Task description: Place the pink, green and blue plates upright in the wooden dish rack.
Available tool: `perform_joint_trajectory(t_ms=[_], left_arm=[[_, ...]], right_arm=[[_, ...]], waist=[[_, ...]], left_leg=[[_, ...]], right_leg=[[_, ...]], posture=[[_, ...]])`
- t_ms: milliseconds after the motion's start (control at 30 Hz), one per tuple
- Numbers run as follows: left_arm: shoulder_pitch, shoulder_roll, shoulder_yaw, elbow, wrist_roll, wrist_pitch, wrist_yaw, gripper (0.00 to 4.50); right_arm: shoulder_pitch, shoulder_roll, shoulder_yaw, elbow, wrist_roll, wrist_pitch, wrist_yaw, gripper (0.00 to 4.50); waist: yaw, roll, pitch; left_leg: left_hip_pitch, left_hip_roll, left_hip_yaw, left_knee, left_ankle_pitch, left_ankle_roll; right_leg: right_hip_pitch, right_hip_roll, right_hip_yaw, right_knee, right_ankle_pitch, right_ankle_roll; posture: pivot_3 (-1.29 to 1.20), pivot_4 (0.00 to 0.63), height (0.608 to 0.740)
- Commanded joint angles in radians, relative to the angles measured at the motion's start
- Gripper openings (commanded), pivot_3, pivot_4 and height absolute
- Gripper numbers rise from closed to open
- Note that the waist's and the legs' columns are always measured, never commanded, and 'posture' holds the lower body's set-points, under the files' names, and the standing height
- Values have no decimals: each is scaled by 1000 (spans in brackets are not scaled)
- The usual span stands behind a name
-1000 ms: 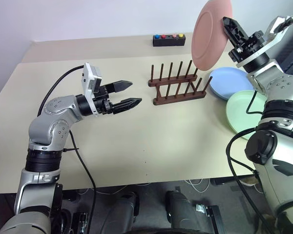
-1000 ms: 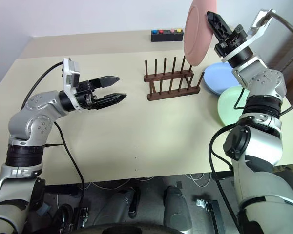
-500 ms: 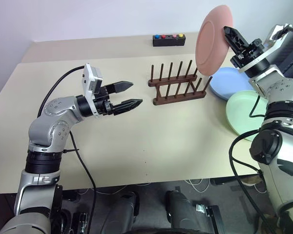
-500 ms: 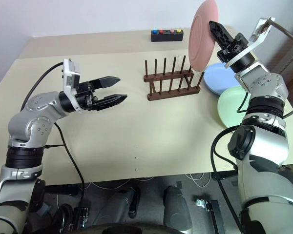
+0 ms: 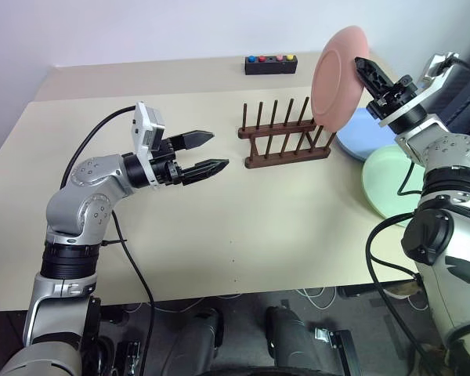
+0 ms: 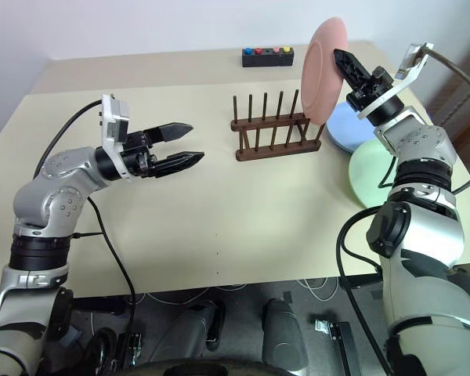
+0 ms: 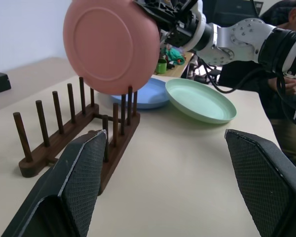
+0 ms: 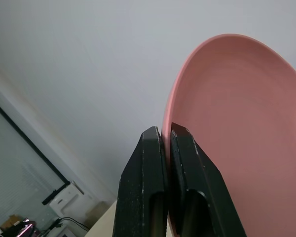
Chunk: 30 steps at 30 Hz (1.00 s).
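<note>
The pink plate [image 5: 341, 78] is a plain, matte salmon, the blue plate [image 5: 366, 131] a light sky blue and the green plate [image 5: 392, 178] a pale mint, none of them patterned. The wooden dish rack [image 5: 286, 137] is dark brown throughout, standing on a plain cream-beige counter [image 5: 219, 219], and the small box [image 5: 271, 63] at the far edge is black with blue, red, yellow and pink buttons. Both the left pincer [image 5: 206, 153] and the right pincer [image 5: 363, 66] are black, the left fingers' [image 7: 81, 163] inner pads showing a fine cross-hatched texture.
</note>
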Motion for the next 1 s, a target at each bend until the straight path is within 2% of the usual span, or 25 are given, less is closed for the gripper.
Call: perform_joint_trajectory(t_ms=[33,367,400,433,567,600,667,1000], left_arm=[[-5,3,15,-29,-15,0,-1,3933],[-5,4,14,-25,-13,0,-3,3933],[-6,4,14,-24,-12,0,-3,3987],[-6,4,14,-24,-12,-1,-3,3987],[-8,4,15,-20,-12,1,-2,3987],[-8,4,15,-20,-12,2,-1,3987],[-7,3,15,-21,-13,3,-1,3987],[-6,-1,15,-19,-16,16,-3,3987]], right_arm=[[0,-20,-1,11,-20,-27,2,0],[7,-8,3,23,-58,-54,2,0],[7,-7,1,24,-60,-58,0,644],[7,-6,1,25,-62,-58,1,885],[6,-8,1,25,-60,-46,5,2867],[6,-7,2,24,-62,-49,4,3493],[8,-7,6,20,-66,-55,4,4387],[-9,-3,15,-71,-80,-168,0,4453]], waist=[[0,0,0],[0,0,0],[0,0,0],[0,0,0],[0,0,0],[0,0,0],[-1,0,0],[-1,0,0]], left_leg=[[0,0,0,0,0,0],[0,0,0,0,0,0],[0,0,0,0,0,0],[0,0,0,0,0,0],[0,0,0,0,0,0],[0,0,0,0,0,0],[0,0,0,0,0,-1],[0,0,0,0,1,-3]], right_leg=[[0,0,0,0,0,0],[0,0,0,0,0,0],[0,0,0,0,0,0],[0,0,0,0,0,0],[0,0,0,0,0,0],[0,0,0,0,0,0],[0,0,0,0,0,0],[0,0,0,0,0,0]], posture=[[0,150,740],[0,150,740],[0,150,740],[0,150,740],[0,150,740],[0,150,740],[0,150,740],[0,150,740]])
